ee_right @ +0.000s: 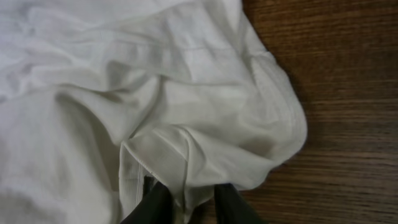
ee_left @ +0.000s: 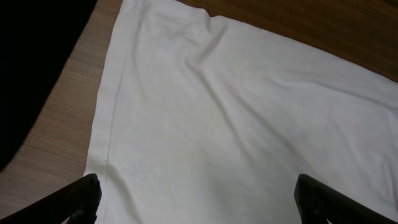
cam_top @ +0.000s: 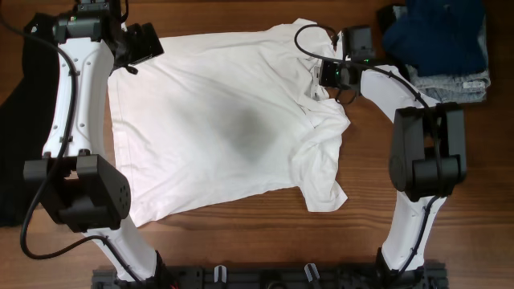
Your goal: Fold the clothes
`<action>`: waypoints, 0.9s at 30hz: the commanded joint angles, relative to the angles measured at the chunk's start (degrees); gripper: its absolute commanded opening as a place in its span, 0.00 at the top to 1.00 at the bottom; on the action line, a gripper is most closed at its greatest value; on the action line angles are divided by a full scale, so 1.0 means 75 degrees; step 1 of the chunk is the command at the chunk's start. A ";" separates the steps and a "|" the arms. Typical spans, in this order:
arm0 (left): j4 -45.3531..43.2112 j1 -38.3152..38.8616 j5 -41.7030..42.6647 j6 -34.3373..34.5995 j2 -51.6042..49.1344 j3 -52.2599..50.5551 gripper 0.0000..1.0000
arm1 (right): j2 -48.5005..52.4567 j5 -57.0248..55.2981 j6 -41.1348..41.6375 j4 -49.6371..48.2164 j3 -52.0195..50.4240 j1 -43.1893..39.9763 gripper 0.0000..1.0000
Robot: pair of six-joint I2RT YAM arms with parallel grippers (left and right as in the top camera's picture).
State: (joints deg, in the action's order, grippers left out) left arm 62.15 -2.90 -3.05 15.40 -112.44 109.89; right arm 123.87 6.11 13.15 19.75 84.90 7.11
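1. The wooden table (cam_top: 466, 177) carries everything. The T-shirt (cam_top: 225, 128) lies spread across its middle between the two arms, mostly flat, so it is ready for a first fold.
2. A grey patch at the shirt's centre may be the print showing through from the underside, though the overhead view is too soft to be sure.
3. The black garment (cam_top: 12, 120) lies off the shirt's left edge, and the folded navy and denim pile (cam_top: 442, 40) sits in the far right corner. Both are apart from the work.
4. The left gripper (ee_left: 196, 186) hovers over the shirt's far left corner near the hem. Its jaws are spread fully wide and hold nothing, seemingly lined up to take that corner.
5. The right gripper (ee_right: 193, 202) is at the rumpled far right edge of the shirt. Its fingers (ee_right: 155, 205) are drawn narrow with a ridge of white cloth pinched between them, probably to lift that side over.
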 commanded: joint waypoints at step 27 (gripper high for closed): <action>0.0006 0.0038 0.0090 0.0064 -0.0023 -0.0003 0.00 | 0.0189 0.0047 -0.0216 -0.1058 0.0198 0.0082 0.73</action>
State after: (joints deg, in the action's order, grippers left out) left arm 62.15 -2.90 -3.05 15.40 -112.44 109.89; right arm 123.87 5.93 13.23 12.34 84.93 6.79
